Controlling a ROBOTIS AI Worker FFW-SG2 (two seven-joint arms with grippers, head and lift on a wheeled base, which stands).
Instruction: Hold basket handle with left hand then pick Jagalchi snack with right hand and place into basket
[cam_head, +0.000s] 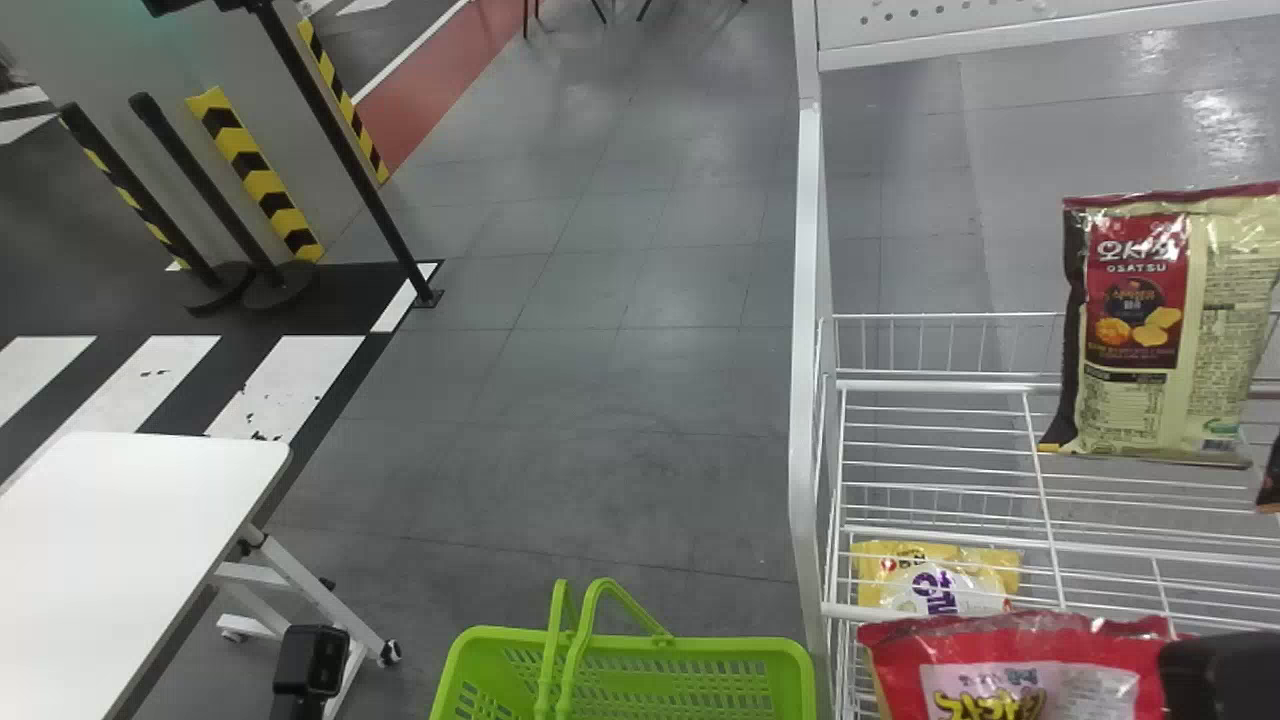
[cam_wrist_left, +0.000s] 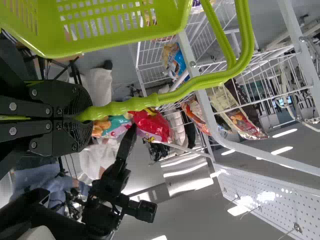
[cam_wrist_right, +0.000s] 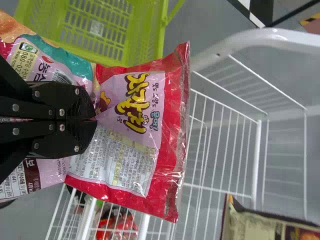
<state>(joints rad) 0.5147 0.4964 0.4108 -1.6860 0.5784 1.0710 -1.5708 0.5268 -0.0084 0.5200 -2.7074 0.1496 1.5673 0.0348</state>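
Bright ceiling lights (cam_wrist_left: 285, 132), patchy glare on the floor (cam_head: 640, 400)

The snack bag (cam_wrist_right: 136, 131) is glossy, crinkled film, the basket (cam_head: 735, 648) smooth plastic, the rack (cam_head: 807, 330) painted metal.

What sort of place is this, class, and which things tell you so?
Likely a shop, or a mock-up of one: a white wire rack holds a bag of snacks, with a green shopping basket beside the rack.
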